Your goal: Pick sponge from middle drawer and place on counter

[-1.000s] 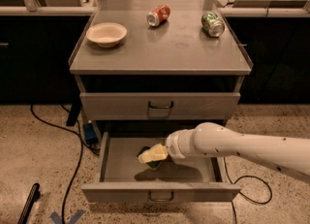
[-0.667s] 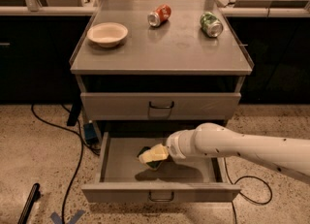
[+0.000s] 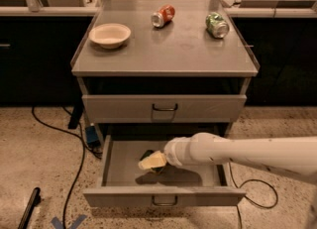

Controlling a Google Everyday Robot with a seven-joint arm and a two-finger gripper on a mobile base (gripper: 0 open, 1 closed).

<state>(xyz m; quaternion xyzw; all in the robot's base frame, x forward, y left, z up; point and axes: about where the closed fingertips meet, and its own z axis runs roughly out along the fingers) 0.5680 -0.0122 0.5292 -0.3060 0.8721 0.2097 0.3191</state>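
Observation:
The middle drawer [image 3: 163,193] is pulled open below the shut drawer front above it. My arm reaches in from the right, and my gripper [image 3: 152,161] hangs low inside the drawer, left of its centre. A small dark shape, the sponge [image 3: 147,154], lies on the drawer floor right under and behind the gripper tip, mostly hidden by it. I cannot tell whether the gripper touches or holds it. The counter [image 3: 173,49] is the flat grey cabinet top above.
On the counter stand a white bowl [image 3: 110,34] at the left, a red can [image 3: 163,15] lying at the back middle and a green can [image 3: 217,25] lying at the back right. Black cables [image 3: 74,139] run over the speckled floor to the left.
The gripper has sunk slightly lower and to the left inside the drawer. The drawer and the things on the counter have not moved.

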